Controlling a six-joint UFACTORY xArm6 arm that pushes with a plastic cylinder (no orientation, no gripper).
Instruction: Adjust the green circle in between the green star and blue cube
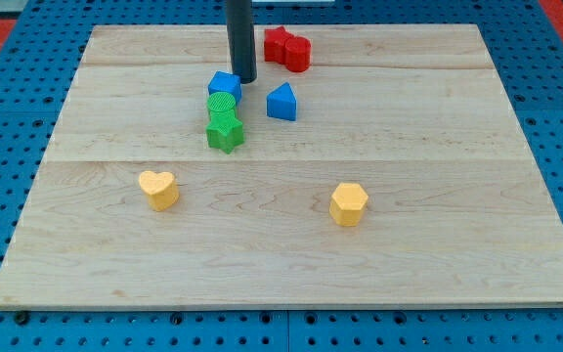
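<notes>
The green circle [222, 105] sits in a tight column between the blue cube [225, 85] above it and the green star [225, 132] below it, all three touching or nearly so, left of the board's centre near the view's top. My tip [245, 79] stands just right of the blue cube's upper right corner, close to it or touching it. The dark rod rises from there out of the view's top.
A blue triangle [281, 102] lies right of the column. Two red blocks [288, 48] sit together near the view's top. A yellow heart [157, 188] and a yellow hexagon [348, 203] lie lower on the wooden board [438, 147].
</notes>
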